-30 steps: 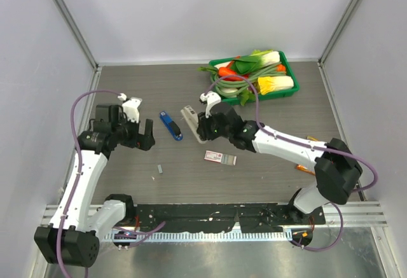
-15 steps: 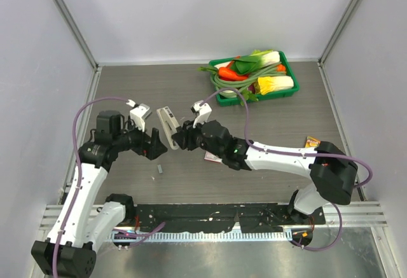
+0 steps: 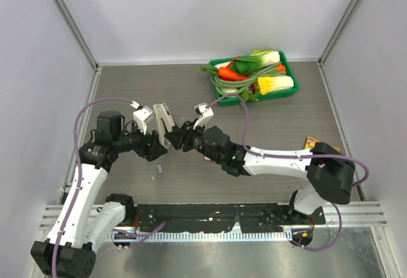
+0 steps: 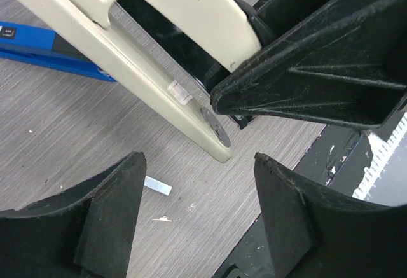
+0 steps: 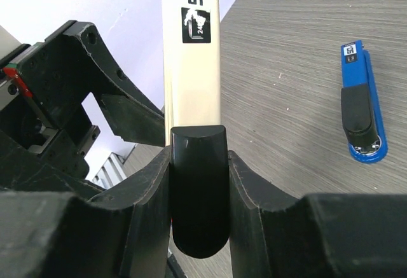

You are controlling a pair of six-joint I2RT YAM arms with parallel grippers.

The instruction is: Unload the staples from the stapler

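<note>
My right gripper point(image 3: 180, 139) is shut on the black front end of a beige stapler point(image 3: 166, 120) and holds it above the table; the right wrist view shows the grip point(image 5: 198, 160) on the stapler point(image 5: 191, 49). In the left wrist view the stapler point(image 4: 159, 62) has its two beige arms spread apart. My left gripper point(image 3: 154, 145) is open and empty right beside the stapler's front end, which hangs just beyond its tips point(image 4: 198, 163). A short silvery staples strip point(image 3: 159, 169) lies on the table below and shows in the left wrist view point(image 4: 158, 186).
A blue stapler point(image 5: 361, 103) lies on the table under the arms and shows in the left wrist view point(image 4: 38, 46). A green basket point(image 3: 289, 77) of toy vegetables stands at the back right. A small orange item point(image 3: 311, 142) lies at the right.
My right gripper has carried the beige stapler left, over the blue stapler. My left gripper has moved right and closed in on the stapler's front end.
</note>
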